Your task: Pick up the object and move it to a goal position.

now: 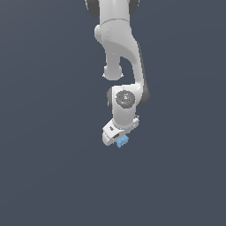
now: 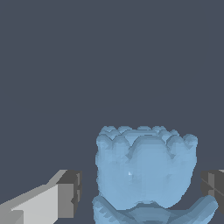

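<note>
The object (image 2: 144, 170) is a small light-blue lumpy block that fills the lower middle of the wrist view. It sits between the two dark finger pads (image 2: 72, 192) of my gripper (image 2: 141, 190). A clear gap shows between one pad and the object, while the other pad stands almost against it, so the gripper is open around it. In the exterior view the object (image 1: 123, 141) peeks out just below the white gripper (image 1: 118, 139), whose body hides most of it.
The white arm (image 1: 119, 48) comes down from the top of the exterior view. A plain dark grey surface (image 1: 48, 176) lies all around.
</note>
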### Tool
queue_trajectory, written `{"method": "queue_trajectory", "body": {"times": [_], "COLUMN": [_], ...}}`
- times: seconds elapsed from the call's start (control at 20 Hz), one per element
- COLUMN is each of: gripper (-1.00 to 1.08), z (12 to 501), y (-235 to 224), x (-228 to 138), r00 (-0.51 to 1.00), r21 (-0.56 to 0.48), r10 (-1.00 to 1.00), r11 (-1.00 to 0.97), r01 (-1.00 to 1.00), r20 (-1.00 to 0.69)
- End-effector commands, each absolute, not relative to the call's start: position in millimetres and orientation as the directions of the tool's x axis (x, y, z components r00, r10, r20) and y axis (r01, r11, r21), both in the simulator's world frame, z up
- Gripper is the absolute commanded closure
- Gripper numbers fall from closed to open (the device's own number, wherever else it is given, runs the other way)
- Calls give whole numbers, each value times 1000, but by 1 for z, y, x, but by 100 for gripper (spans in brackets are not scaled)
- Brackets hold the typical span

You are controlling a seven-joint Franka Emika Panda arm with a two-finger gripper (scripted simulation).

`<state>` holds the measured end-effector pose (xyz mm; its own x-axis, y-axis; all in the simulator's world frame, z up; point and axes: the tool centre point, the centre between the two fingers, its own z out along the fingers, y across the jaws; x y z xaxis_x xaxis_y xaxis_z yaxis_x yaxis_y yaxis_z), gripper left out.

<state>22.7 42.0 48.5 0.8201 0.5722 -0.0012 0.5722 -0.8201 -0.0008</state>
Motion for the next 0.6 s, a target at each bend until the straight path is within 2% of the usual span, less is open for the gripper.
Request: {"method": "queue_trajectory", "body": {"times": [0.0,0.15,0.2,0.55], "gripper": [-92,-92,108,108], "z": [41,40,40,40], "y": [42,42,42,42], "x": [23,24,24,24], "r00": [820,820,820,820], "r21": [0,0,0,0], "r10": [573,573,573,573], "r11": [-820,-820,-820,-820], "r01": [573,573,573,573], "r20": [0,0,0,0]}}
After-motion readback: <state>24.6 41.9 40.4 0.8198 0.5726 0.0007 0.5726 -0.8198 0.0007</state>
